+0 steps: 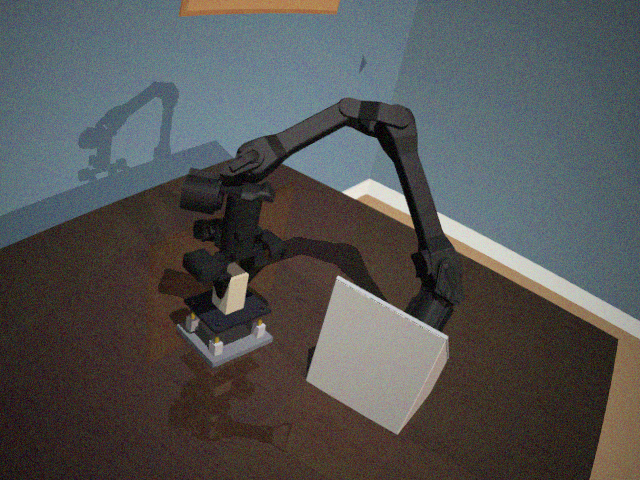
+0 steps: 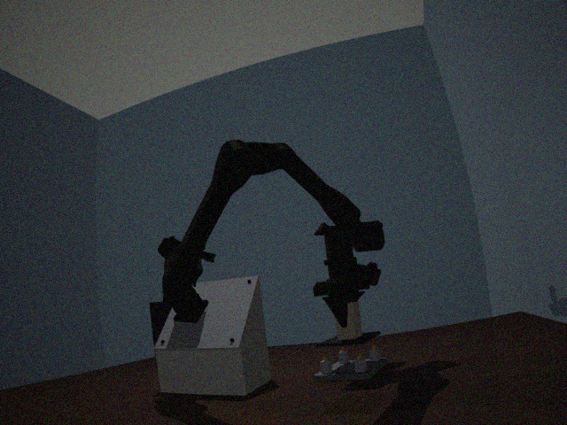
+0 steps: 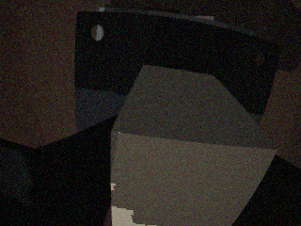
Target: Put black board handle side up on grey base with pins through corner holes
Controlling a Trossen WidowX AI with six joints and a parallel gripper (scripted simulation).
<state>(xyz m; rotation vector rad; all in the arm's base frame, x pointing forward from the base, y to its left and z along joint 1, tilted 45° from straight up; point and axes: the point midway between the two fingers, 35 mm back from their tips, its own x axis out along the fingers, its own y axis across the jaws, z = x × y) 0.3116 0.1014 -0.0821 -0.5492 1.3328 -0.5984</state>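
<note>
Claw [image 1: 227,289] [image 2: 347,315]: clamped on pale hndl [image 1: 236,293] [image 2: 353,320] [image 3: 188,174]. Blk board [image 1: 227,315] [image 2: 371,337] [image 3: 118,52]: handle-up, held above grey base [image 1: 241,353] [image 2: 325,377], apart from visible gold pins [image 1: 217,339] [image 2: 359,356].

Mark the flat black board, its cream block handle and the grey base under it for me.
Flat black board [image 1: 258,305]: top view, right corner area.
Cream block handle [image 1: 236,294] [image 2: 354,322]: top and exterior views, side face.
Grey square base [image 1: 240,352]: top view, front rim.

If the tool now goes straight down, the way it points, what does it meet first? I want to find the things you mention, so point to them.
Probably the four-post base [image 1: 239,354] [image 2: 322,377], touched by the held black board [image 1: 199,303] [image 2: 373,336]; exact pin alignment is unclear.
</note>
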